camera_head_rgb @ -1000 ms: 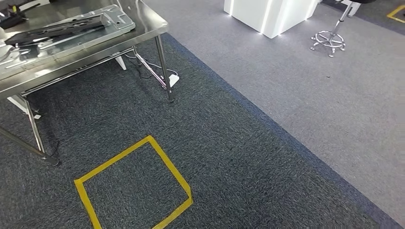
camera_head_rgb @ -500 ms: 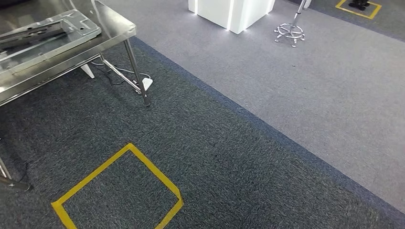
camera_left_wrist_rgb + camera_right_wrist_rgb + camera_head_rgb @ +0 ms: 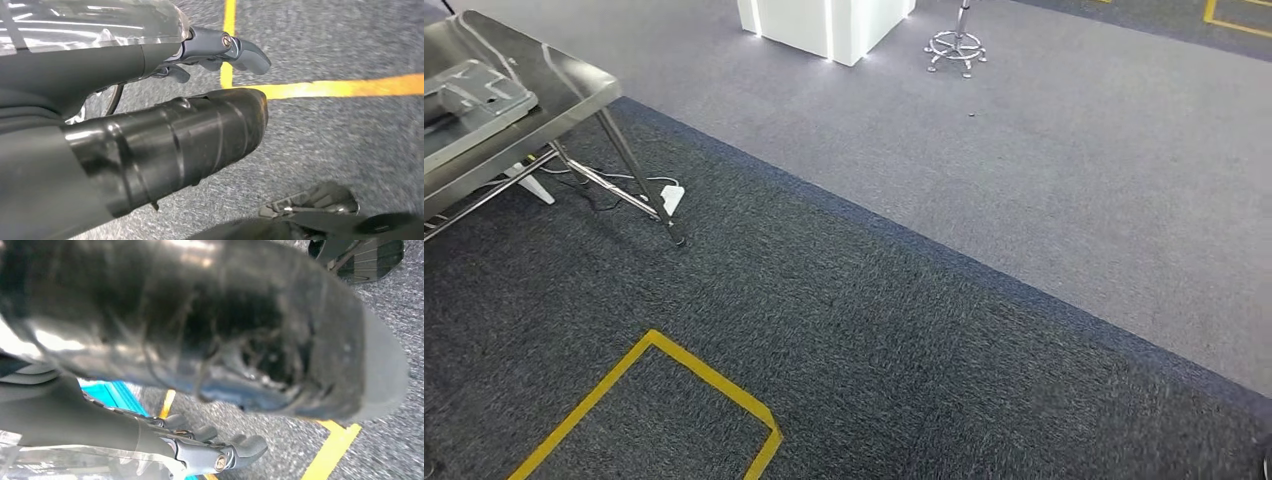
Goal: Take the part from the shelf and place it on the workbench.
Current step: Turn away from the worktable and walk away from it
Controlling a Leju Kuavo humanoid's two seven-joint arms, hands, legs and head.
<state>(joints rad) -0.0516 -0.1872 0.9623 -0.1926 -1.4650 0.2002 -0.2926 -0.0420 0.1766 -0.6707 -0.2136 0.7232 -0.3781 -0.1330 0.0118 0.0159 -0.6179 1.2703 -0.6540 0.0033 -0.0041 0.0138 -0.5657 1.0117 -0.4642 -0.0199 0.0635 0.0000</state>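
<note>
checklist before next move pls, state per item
1. Left hand free: ok. The left hand holds nothing, thumb apart from the fingers.
2. Right hand free: ok. The right hand holds nothing, though the view is blurred.
3. Shelf and part located: cannot tell. The head view faces carpet, a white lit block and a stool base.
4. Workbench located: ok. The steel table is at the far left, with a metal plate on it.
5. Trip hazards: probably ok. The white plug box and cables lie by the table leg, off to the left.
6. Stance against the yellow tape square: cannot tell.
</note>
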